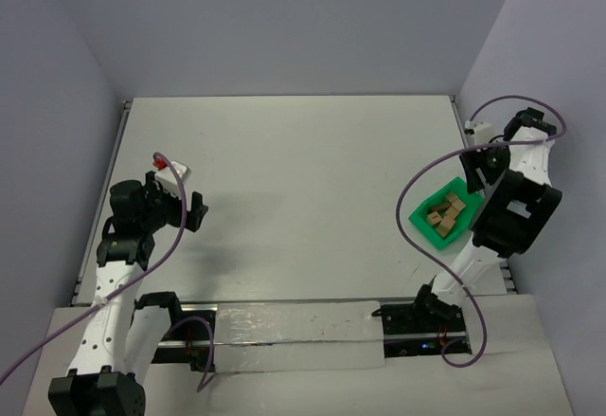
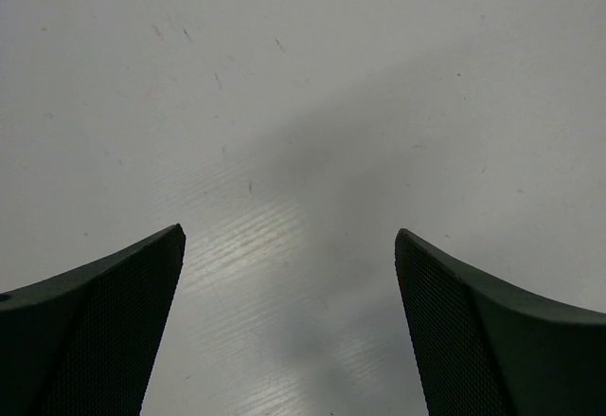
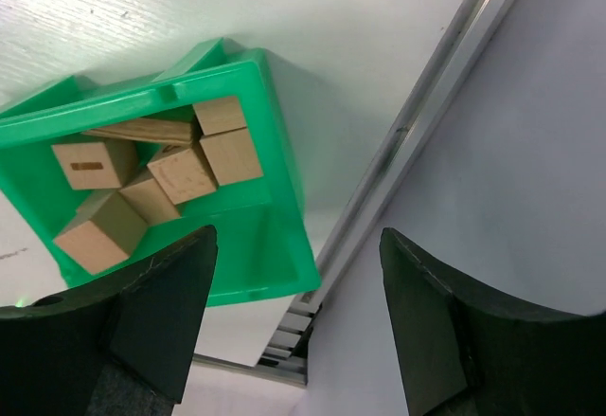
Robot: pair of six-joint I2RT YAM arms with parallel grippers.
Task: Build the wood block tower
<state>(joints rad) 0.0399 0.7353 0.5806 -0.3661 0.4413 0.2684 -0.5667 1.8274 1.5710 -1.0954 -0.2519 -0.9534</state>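
Several light-brown wood blocks lie loose in a bright green bin at the right side of the table; no tower stands anywhere. In the right wrist view the blocks fill the far part of the bin, and one shows a dark mark. My right gripper is open and empty, above the bin's far right corner and the table edge; in the top view it hangs just behind the bin. My left gripper is open and empty over bare table, at the far left.
A metal rail runs along the table's right edge, with a grey-lilac wall close beside it. Purple cables loop from the right arm past the bin. A white sheet lies along the near edge between the arm bases.
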